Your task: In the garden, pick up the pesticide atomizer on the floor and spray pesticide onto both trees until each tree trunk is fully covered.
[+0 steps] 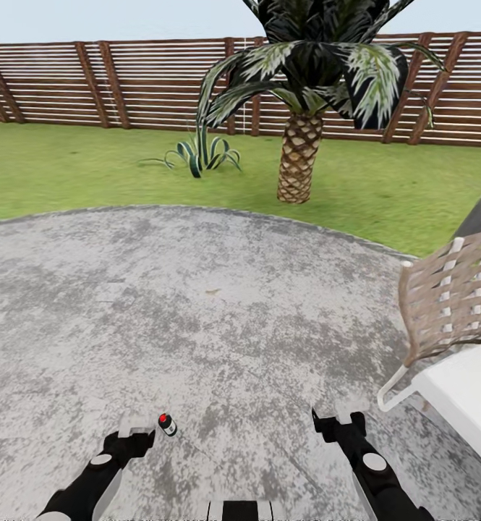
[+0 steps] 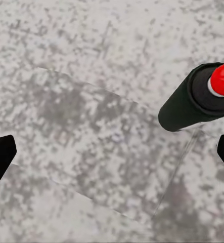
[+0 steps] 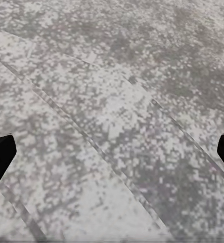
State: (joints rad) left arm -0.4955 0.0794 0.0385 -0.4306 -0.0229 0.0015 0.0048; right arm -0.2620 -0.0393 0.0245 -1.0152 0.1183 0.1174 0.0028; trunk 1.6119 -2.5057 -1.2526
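The pesticide atomizer (image 1: 167,424), a small dark can with a red cap, stands on the grey stone patio (image 1: 218,304). It is just right of my left gripper (image 1: 137,431). In the left wrist view the atomizer (image 2: 197,98) sits off to one side of the open left gripper (image 2: 112,157), not between the fingers (image 2: 0,157). My right gripper (image 1: 339,421) hangs open over bare paving, as the right wrist view (image 3: 112,154) shows. A palm tree and its trunk are in view.
A woven chair (image 1: 450,304) with a white seat stands close on the right. Beyond the patio lie the garden lawn (image 1: 88,166), a short palm with a scaly trunk (image 1: 299,159), a spiky plant (image 1: 200,153) and the slatted wooden fence (image 1: 124,79).
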